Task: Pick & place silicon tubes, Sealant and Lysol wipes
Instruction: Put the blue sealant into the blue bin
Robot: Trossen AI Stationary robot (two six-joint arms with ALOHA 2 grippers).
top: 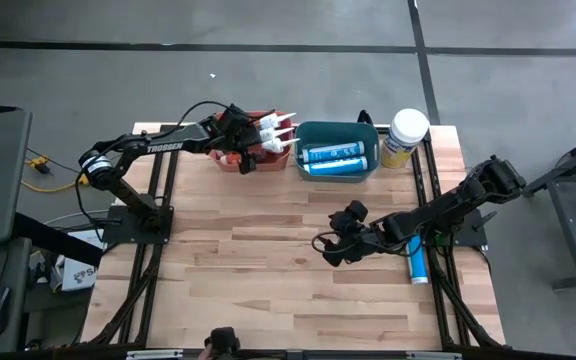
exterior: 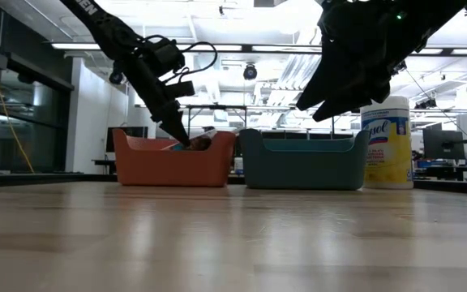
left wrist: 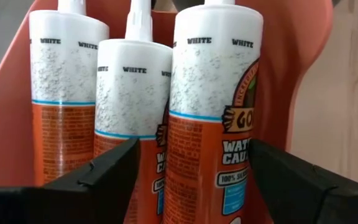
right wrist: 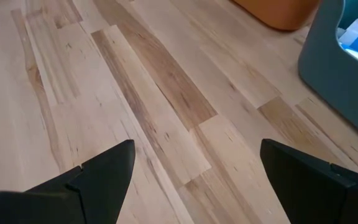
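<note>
Table (top: 268,270): bare butcher-block planks; office behind
Left gripper (left wrist: 188,177): fingers spread astride a sealant tube (left wrist: 213,118) in the orange bin (top: 230,160)
Right gripper (top: 330,247): wide, empty, mid-table
Lysol wipes (top: 404,138): beside teal bin (top: 336,150); likely light, rigid, slick; grasp mid-body

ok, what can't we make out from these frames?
- Orange bin contents, low view: hidden by its wall.
- Brand name on the nearest caulk tube, left wrist view: cut off by the tube's curve.
- Blue tube by the right arm, high view: label too small to read.
- Lysol wipes, low view: hidden inside the canister.
</note>
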